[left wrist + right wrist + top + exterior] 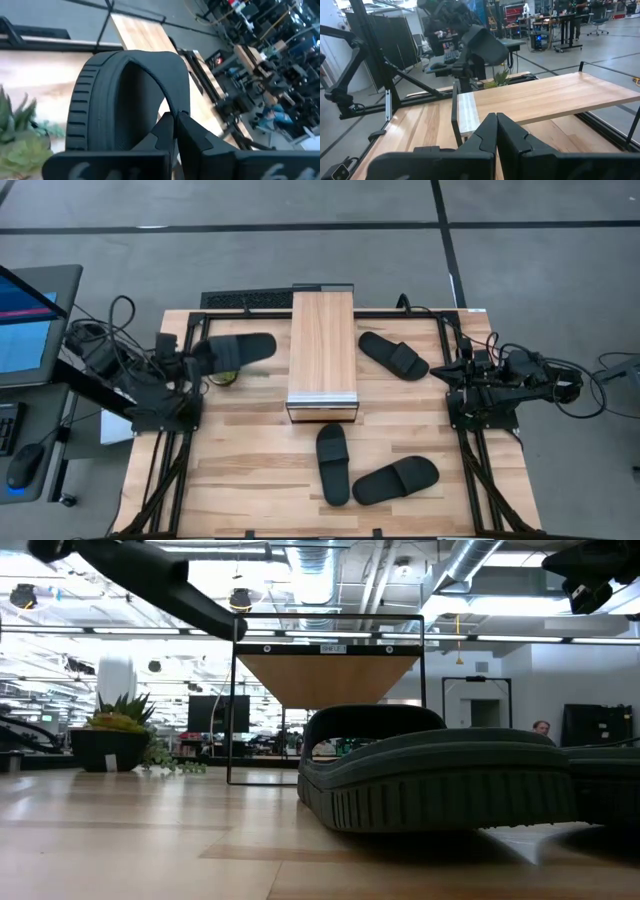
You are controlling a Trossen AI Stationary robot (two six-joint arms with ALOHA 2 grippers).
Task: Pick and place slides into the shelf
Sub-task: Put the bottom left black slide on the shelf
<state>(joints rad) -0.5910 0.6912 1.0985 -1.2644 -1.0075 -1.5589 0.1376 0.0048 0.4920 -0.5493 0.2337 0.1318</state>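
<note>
My left gripper (200,358) is near the table's left edge, shut on one black slide (238,349) that it carries in the air left of the shelf (322,340). The shelf is a long wood-topped unit standing in the table's middle. The other slides lie sole-down on the table: one (393,355) right of the shelf, two (333,463) (395,480) near the front edge. My right gripper (496,122) waits shut at the table's right edge, touching nothing. My left gripper (175,120) pinches the slide's wide strap (172,102) at its edge between the two fingers. The fingers reach level toward the shelf. The slide is lifted clear of the table, its ridged sole (82,110) pointing away from the gripper toward the shelf.
A small potted plant (225,377) stands just below the carried slide, left of the shelf. Black metal frame rails (455,330) run along the table's edges. A monitor (25,320) and cables sit beyond the left edge. Bare wood lies between the shelf and the plant.
</note>
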